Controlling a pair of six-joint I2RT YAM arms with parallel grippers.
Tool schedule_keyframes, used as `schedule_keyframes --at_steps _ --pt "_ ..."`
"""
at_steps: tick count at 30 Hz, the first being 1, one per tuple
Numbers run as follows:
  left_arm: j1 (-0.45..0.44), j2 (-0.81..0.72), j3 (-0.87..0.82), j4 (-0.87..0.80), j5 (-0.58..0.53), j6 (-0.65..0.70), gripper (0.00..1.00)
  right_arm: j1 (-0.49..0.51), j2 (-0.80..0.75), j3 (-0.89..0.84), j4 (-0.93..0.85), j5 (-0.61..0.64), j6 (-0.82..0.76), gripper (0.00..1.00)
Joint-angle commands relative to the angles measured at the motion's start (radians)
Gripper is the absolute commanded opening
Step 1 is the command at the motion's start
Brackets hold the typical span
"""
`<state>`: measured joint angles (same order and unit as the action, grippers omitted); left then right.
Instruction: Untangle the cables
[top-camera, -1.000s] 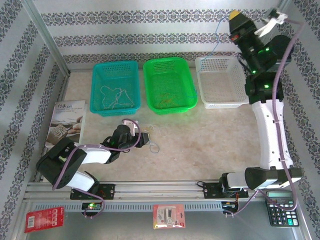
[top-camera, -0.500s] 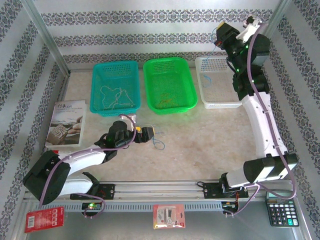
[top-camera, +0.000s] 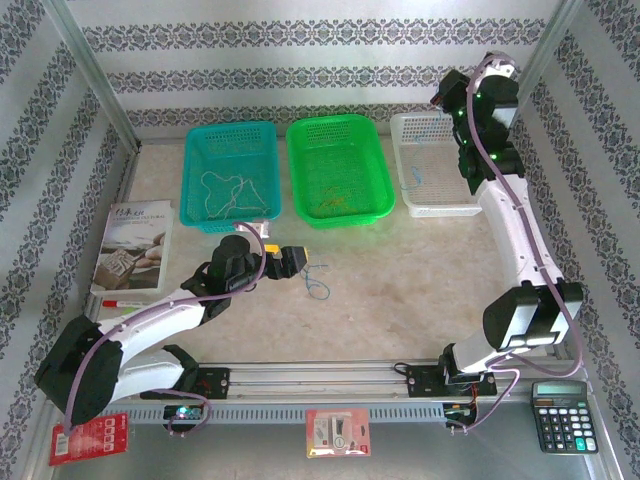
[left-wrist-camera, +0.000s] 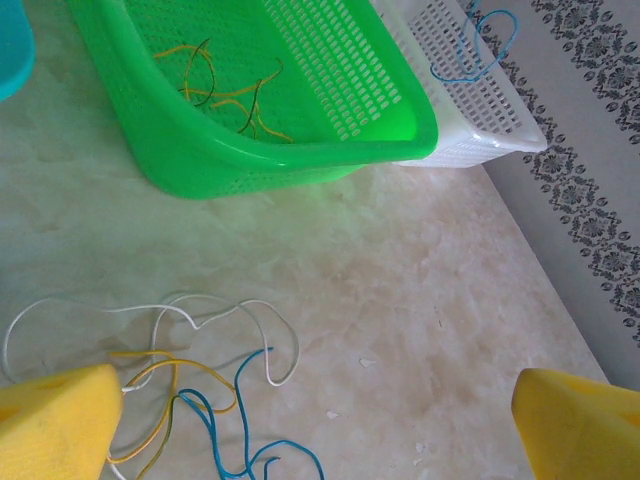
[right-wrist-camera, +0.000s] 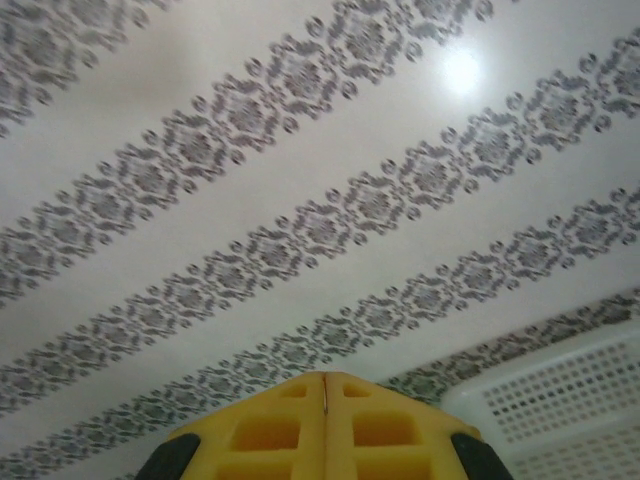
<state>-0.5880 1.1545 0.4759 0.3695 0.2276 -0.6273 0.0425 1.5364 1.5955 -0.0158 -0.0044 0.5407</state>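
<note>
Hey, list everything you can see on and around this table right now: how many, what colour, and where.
teal basket: one, teal, back row, left
green basket: one, green, back row, middle
white basket: one, white, back row, right
cream cable: one, cream-white, in the teal basket
yellow-orange cables: a few strands, in the green basket
blue cable: one, blue, hanging from the right claw over the white basket
tangled cables: white, yellow and blue, on the table
booklet: one, pale, table's left edge
calculator: one, black, near right corner
red packet: one, near left
left claw: yellow fingers, open, by the tangle
right claw: yellow fingers, shut, raised by the white basket
</note>
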Motion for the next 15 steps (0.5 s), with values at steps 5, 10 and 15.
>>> schedule_keyframes --at_steps 5,10,15 --pt "-0.007 0.000 0.029 -0.038 -0.008 0.025 1.00 -0.011 0.010 -0.091 0.045 0.062 -0.032 0.00" --pt "-0.008 0.001 0.029 -0.034 -0.001 0.016 1.00 -0.003 0.009 -0.188 0.075 0.060 -0.018 0.00" --pt "-0.007 -0.012 0.027 -0.045 -0.003 0.015 1.00 0.001 0.013 -0.274 0.097 0.071 -0.021 0.00"
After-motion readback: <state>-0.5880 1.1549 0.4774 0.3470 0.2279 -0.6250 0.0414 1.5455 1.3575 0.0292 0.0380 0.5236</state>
